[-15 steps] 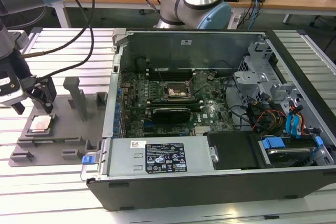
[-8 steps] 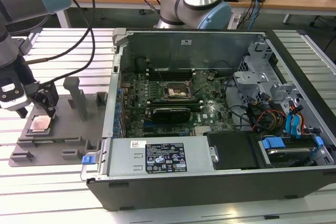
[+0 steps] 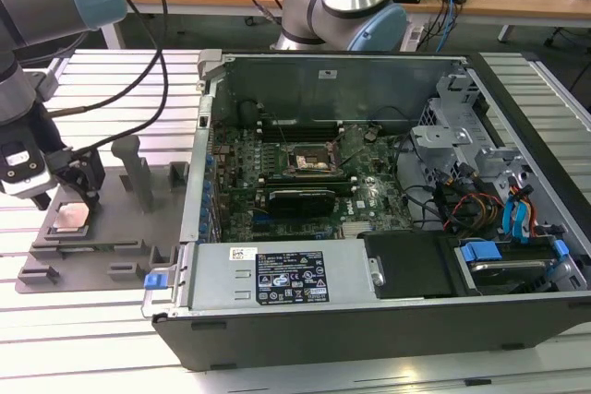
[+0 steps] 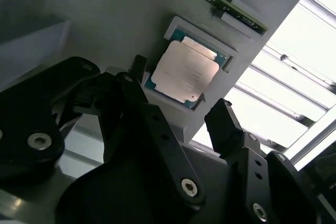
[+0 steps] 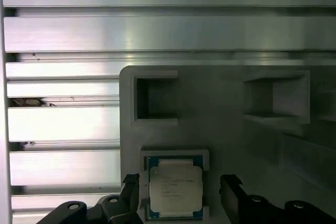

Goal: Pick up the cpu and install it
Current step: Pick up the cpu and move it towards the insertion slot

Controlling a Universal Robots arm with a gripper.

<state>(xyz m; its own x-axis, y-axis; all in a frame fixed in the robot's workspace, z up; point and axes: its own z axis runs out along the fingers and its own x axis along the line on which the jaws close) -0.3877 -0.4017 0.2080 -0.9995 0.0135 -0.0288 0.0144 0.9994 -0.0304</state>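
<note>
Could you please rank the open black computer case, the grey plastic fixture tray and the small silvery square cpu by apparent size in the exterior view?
1. open black computer case, by far the largest
2. grey plastic fixture tray
3. small silvery square cpu, lying in the tray below the gripper, smallest

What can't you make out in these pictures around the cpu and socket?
Exterior view: contacts in the socket and marks on the cpu are too small.
Second wrist view: a finger of the open hand hides one cpu corner.
First wrist view: the picture's edge cuts off the hand.
</note>
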